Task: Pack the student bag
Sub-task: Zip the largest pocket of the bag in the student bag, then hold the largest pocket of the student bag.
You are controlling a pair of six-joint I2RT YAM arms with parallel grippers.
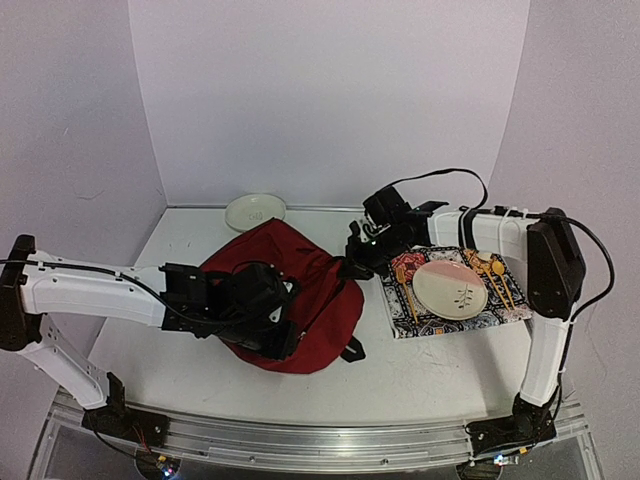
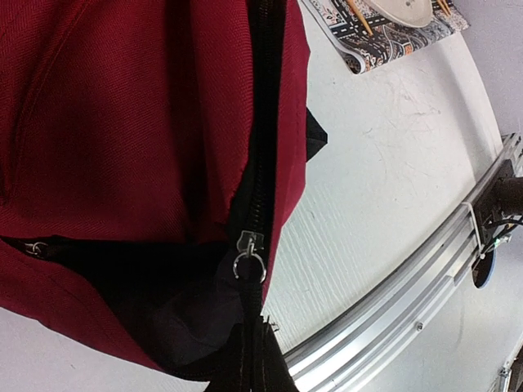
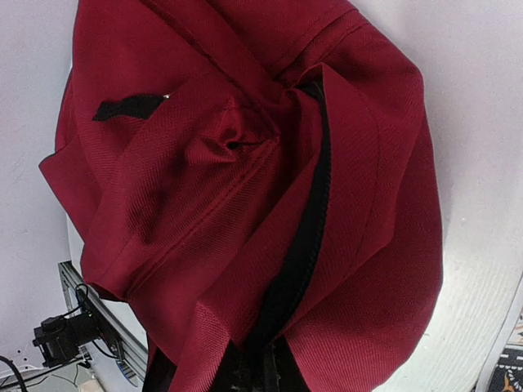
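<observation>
**Two arms are reaching into the red bag**

The student bag (image 1: 300, 285) is lying slumped on its side in the middle of the white surface (image 1: 420, 375), between the two arms, with a black strap (image 1: 353, 350) sticking out at its near right edge. The left pincer (image 1: 268, 325) is pressing into the bag's near side. In its own camera the black zip (image 2: 260, 122) is running straight down into dark shapes at the bottom edge, and I cannot tell whether the fingers are closed on it. A metal zip pull (image 2: 249, 255) with a ring is hanging just above them, beside a gaping dark opening (image 2: 147, 286).

The right pincer (image 1: 352, 267) is meeting the bag's right edge. Its wrist view is showing the red cloth bunching down between the dark fingers, which appear to be pinching it.

To the right, a patterned mat (image 1: 440, 325) is carrying a pink plate (image 1: 450, 290) and wooden utensils (image 1: 497, 278); its print is too small to read. A pale plate (image 1: 255, 211) is sitting beyond the bag, near the back wall
</observation>
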